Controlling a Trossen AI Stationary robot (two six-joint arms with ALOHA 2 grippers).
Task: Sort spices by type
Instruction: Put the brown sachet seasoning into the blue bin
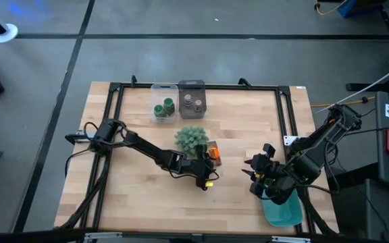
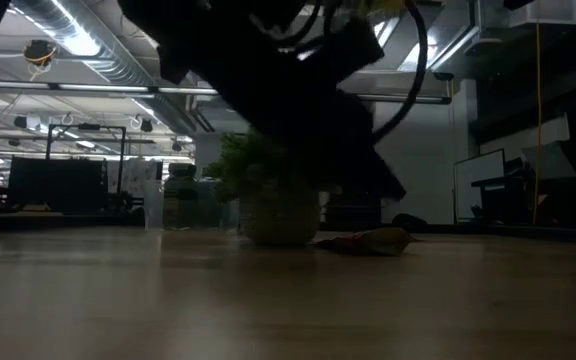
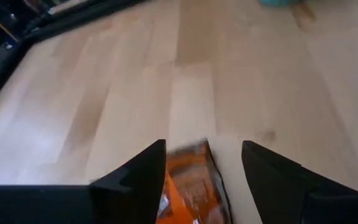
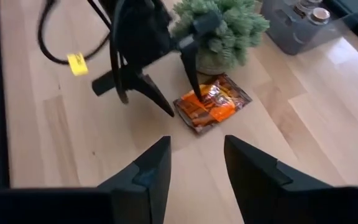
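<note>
At the middle of the high view, the crinkled orange snack packet (image 4: 211, 104) is straddled by the left gripper (image 4: 173, 112), fingers about half open, while the sorted-looking tiny green jars (image 1: 163, 108) and grey-brown jars (image 1: 192, 102) sit untouched in clear boxes, so a pinch is likely called for next; the right gripper (image 4: 196, 163) is held open nearby.

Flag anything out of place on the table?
Spice jars sit sorted in two bins: green ones, grey-brown ones. The odd item is an orange snack packet beside the spiky ball; the left gripper straddles it, jaws open.

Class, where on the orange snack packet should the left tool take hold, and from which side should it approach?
Grip the orange snack packet across its crinkled edge, coming from above. It lies flat on the table, close beside the spiky green ball, so a side approach is crowded. The left tool hangs open astride one edge.
</note>
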